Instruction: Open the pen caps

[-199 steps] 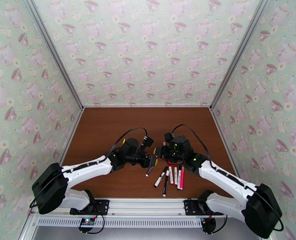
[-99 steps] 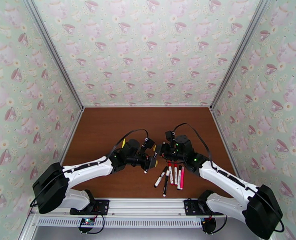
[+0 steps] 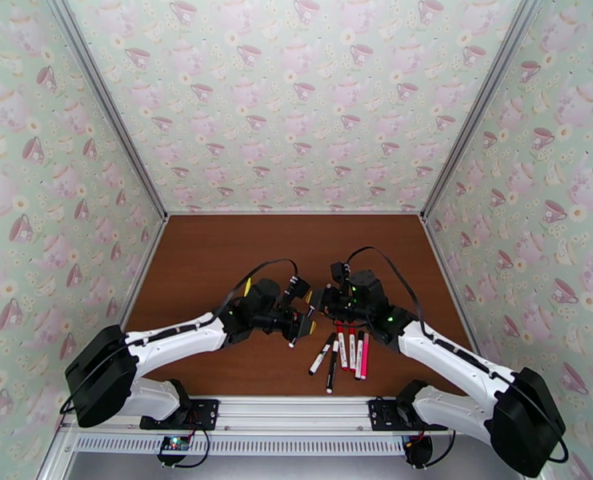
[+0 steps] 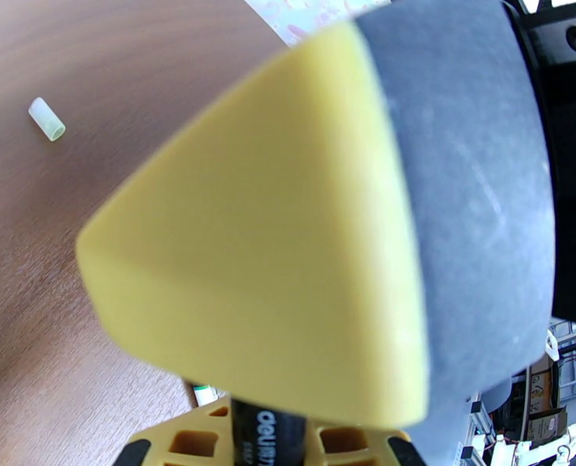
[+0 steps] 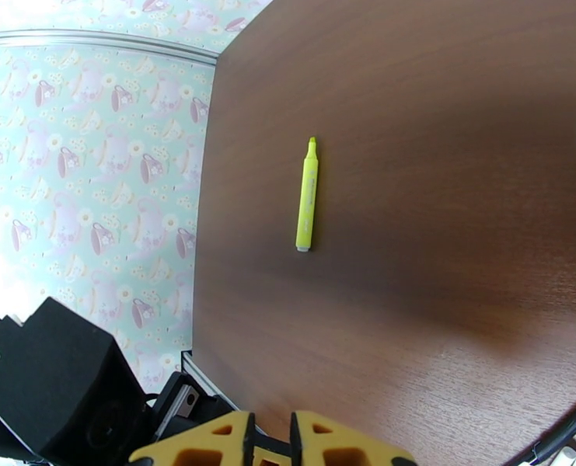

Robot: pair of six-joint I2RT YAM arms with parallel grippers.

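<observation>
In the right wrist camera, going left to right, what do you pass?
The teacup-patterned wall → yellow pen, lying alone mid-frame → black pen in the bottom right corner.

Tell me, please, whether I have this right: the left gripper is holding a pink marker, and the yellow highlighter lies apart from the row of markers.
Not quite: the left gripper holds a black marker, not a pink one, as the left wrist view shows. The yellow highlighter does lie apart from the row of markers.
</observation>
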